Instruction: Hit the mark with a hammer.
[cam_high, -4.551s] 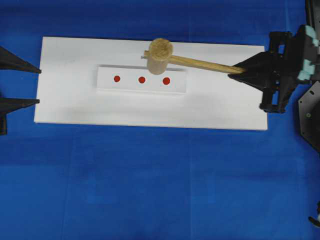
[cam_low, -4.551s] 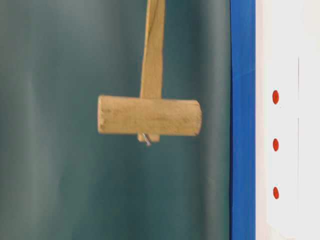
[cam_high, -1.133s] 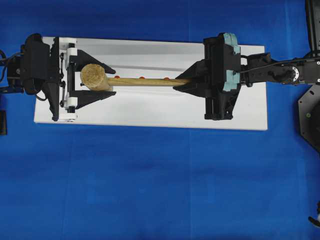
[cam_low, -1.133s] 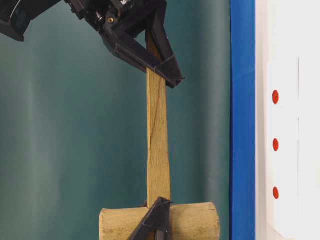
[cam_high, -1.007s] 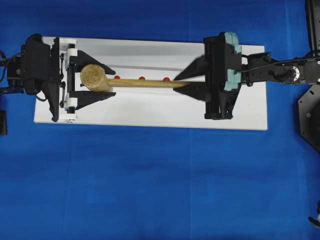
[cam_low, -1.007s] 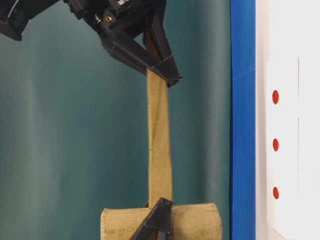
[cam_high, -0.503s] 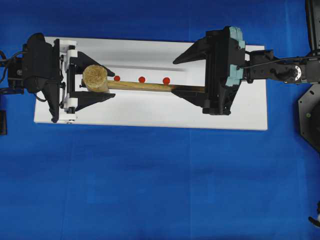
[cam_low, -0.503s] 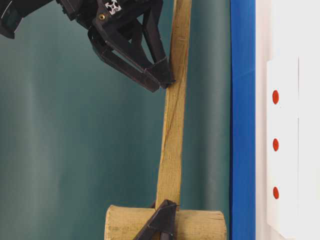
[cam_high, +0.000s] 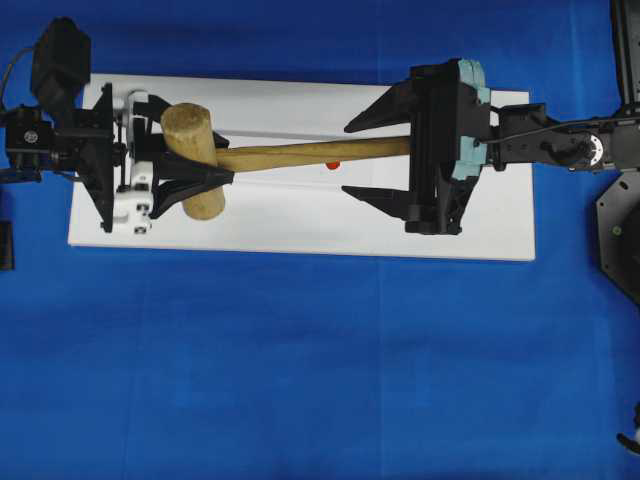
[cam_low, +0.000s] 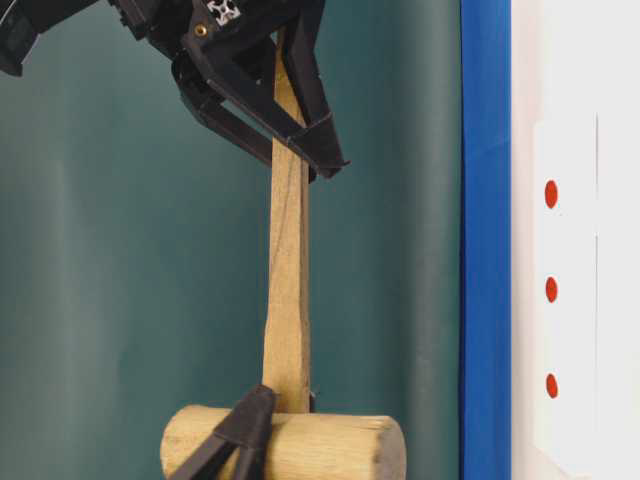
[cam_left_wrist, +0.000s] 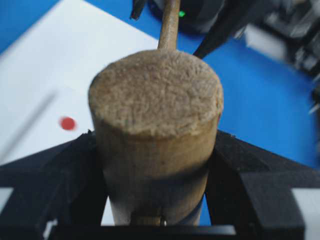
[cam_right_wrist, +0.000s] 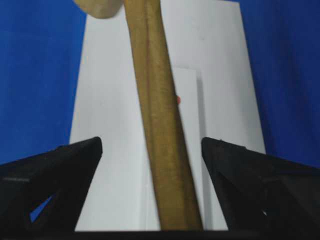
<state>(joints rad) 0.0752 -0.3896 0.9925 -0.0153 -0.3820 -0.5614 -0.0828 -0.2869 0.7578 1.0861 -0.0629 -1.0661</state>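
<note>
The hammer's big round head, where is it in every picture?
Overhead: hammer head at left, between the left tool's fingers.
Table-level: bottom edge, lying sideways.
Left wrist: fills the middle.
Right wrist: only a sliver at the top.
Shared landmark: the wooden handle.

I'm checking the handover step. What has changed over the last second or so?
The right gripper let go of the hammer: its jaws now stand wide either side of the handle. The left gripper, clamped on the head, rolled, so the head now lies across the white board instead of end-up. Both arms stayed roughly in place.
</note>
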